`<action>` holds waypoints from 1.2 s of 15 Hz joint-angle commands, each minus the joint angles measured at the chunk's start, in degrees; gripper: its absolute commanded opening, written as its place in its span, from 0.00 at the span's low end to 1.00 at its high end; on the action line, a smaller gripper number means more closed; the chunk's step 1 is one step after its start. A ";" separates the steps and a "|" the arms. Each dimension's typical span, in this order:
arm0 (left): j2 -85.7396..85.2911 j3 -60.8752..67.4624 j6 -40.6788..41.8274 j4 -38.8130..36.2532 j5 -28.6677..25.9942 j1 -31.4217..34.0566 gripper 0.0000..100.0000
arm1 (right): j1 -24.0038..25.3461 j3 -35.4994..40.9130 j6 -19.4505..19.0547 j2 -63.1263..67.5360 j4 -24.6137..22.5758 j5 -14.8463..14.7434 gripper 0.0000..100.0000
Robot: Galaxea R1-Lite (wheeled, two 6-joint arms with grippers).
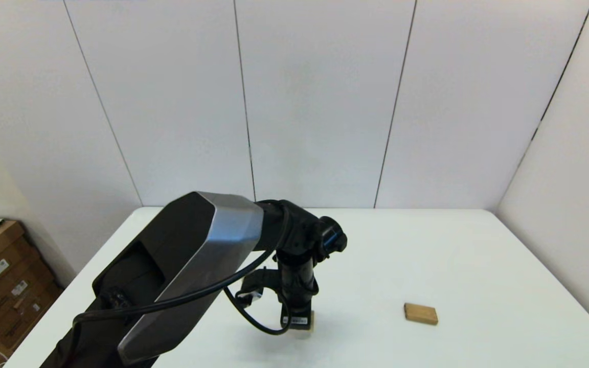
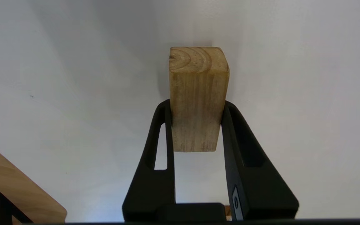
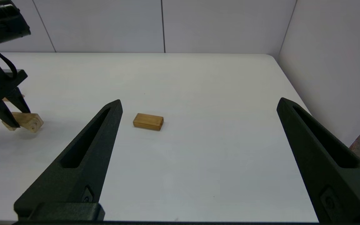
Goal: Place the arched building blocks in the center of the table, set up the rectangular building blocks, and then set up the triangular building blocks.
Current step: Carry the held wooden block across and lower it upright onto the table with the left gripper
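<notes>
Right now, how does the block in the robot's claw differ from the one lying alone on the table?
The held block is chunky; the lone slab is thin and flat. The held block sits clamped in the left gripper, while nothing touches the slab, which lies apart on the table. The held block is mostly hidden behind the arm in the head view; the slab shows plainly. Both are light-brown wood.

Left gripper (image 1: 298,322) down on white table (image 1: 478,266), wooden block (image 1: 421,313) lying to its right

White panelled walls (image 1: 320,102) all round, dark seams between; cardboard boxes (image 1: 3,286), apparently stacked, at the left.
</notes>
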 commanded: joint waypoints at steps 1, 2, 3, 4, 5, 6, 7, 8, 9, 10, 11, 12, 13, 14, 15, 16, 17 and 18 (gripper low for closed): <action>0.09 0.00 -0.85 0.30 0.55 -0.30 0.00 | 0.00 0.00 -0.01 -0.01 0.00 0.00 1.00; 0.35 0.00 -0.85 0.30 0.73 -0.39 0.00 | 0.00 0.00 -0.01 -0.01 0.00 0.00 1.00; 0.53 0.00 -0.85 0.39 0.73 -0.47 0.00 | 0.00 0.00 -0.01 -0.01 0.00 0.00 1.00; 0.70 0.00 -0.85 0.57 0.82 -0.65 0.00 | 0.00 0.00 -0.01 -0.01 0.00 0.00 1.00; 0.70 0.00 -0.85 0.65 0.82 -0.74 0.00 | 0.00 0.00 -0.01 -0.01 0.00 0.00 1.00; 0.70 0.00 -0.85 0.74 0.82 -0.74 0.00 | 0.00 0.00 -0.01 -0.01 0.00 0.00 1.00; 0.70 0.00 -0.85 0.74 0.82 -0.74 0.00 | 0.00 0.00 -0.01 -0.01 0.00 0.00 1.00; 0.70 0.00 -0.85 0.65 0.82 -0.74 0.00 | 0.00 0.00 -0.01 -0.01 0.00 0.00 1.00; 0.70 0.00 -0.85 0.74 0.82 -0.74 0.00 | 0.00 0.00 -0.01 -0.01 0.00 0.00 1.00; 0.79 0.00 -0.85 0.74 0.82 -0.74 0.00 | 0.00 0.00 -0.01 -0.01 0.00 0.00 1.00; 0.97 0.00 -0.85 1.01 0.82 -0.74 0.00 | 0.00 0.00 -0.01 -0.01 0.00 0.00 1.00; 1.06 0.00 -0.94 1.18 0.82 -0.74 0.00 | 0.00 0.00 -0.01 -0.01 0.00 0.00 1.00; 1.14 0.00 -1.55 1.44 0.82 -0.74 0.00 | 0.00 0.00 -0.01 -0.01 0.00 0.00 1.00; 1.14 0.00 -1.55 1.36 0.82 -0.74 0.00 | 0.00 0.00 -0.01 -0.01 0.00 0.00 1.00; 1.14 0.00 -1.55 1.36 0.82 -0.74 0.00 | 0.00 0.00 -0.01 -0.01 0.00 0.00 1.00; 1.14 0.00 -1.64 1.36 0.82 -0.74 0.00 | 0.00 0.00 -0.01 -0.01 0.00 0.00 1.00; 1.14 0.00 -1.64 1.36 0.82 -0.74 0.00 | 0.00 0.00 -0.01 -0.01 0.00 0.00 1.00; 1.14 0.00 -1.64 1.44 0.82 -0.74 0.00 | 0.00 0.00 -0.01 -0.01 0.00 0.00 1.00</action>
